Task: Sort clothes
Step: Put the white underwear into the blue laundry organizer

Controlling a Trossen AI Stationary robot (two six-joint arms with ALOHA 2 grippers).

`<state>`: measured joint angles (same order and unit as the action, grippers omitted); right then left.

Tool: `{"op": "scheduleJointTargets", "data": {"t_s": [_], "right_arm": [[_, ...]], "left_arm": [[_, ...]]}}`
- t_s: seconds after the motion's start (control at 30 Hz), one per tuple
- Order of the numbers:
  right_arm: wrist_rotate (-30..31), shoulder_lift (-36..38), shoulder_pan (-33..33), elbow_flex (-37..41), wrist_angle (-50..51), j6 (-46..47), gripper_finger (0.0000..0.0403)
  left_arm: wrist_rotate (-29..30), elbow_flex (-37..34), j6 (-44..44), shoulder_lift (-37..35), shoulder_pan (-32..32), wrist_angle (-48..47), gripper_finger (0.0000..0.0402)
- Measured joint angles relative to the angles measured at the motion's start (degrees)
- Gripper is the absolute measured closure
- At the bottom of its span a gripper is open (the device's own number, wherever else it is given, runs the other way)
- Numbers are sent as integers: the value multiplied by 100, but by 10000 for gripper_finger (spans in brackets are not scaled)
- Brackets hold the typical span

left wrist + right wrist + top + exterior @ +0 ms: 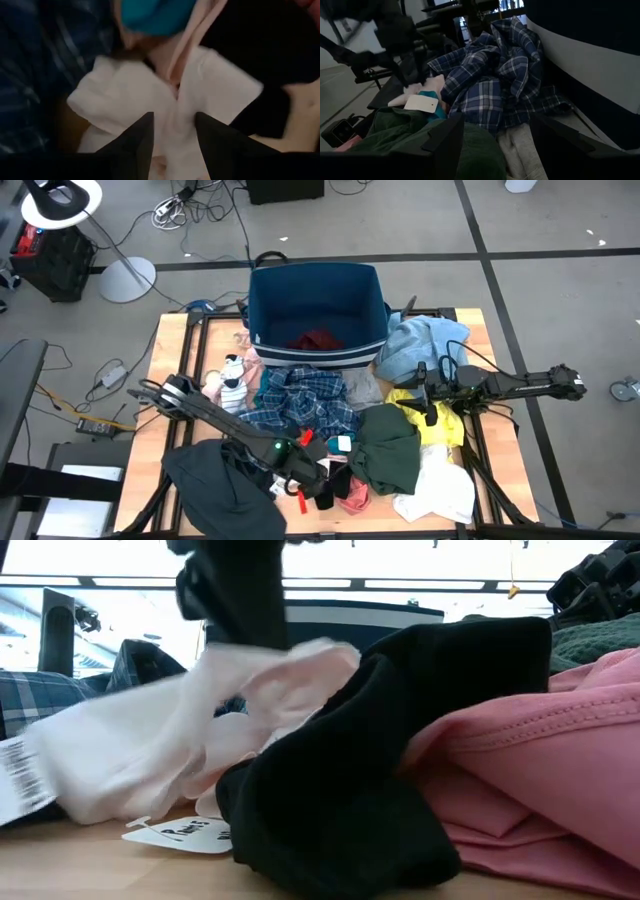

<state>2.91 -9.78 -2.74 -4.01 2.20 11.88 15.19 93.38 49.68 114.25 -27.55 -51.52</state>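
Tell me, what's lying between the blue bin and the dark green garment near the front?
In the high view, the blue plaid shirt lies heaped between the bin and the dark green garment; the right wrist view shows it too.

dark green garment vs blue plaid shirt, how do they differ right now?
Colour: the dark green garment is one solid shade; the blue plaid shirt is checked in blue and white.
Place: the plaid shirt lies right in front of the navy bin; the green garment lies nearer the table's front edge, beside the yellow garment.
Neighbour: the right gripper hangs next to the green one; the left gripper works below the plaid.
Both lie crumpled, unheld.
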Motion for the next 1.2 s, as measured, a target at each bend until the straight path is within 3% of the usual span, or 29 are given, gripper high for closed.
{"op": "scheduleJointTargets", "data": {"t_s": [0.1,0.2,0.27,0.43,0.87,1.2], "right_arm": [[-2,0,0,0,0,0,172],[-1,0,-1,0,0,0,172],[-2,0,0,0,0,0,172],[-1,0,-2,0,-1,0,172],[-2,-7,-2,0,-78,0,172],[5,-7,0,0,-244,0,172]], "left_arm": [[-163,0,132,138,13,-100,289],[-199,0,132,148,15,-8,363],[-200,34,125,95,7,-31,389],[-133,750,117,6,-30,-688,399],[1295,4140,-108,-2,-36,-3586,401],[2012,3882,-877,-1019,657,-3211,401]]}}
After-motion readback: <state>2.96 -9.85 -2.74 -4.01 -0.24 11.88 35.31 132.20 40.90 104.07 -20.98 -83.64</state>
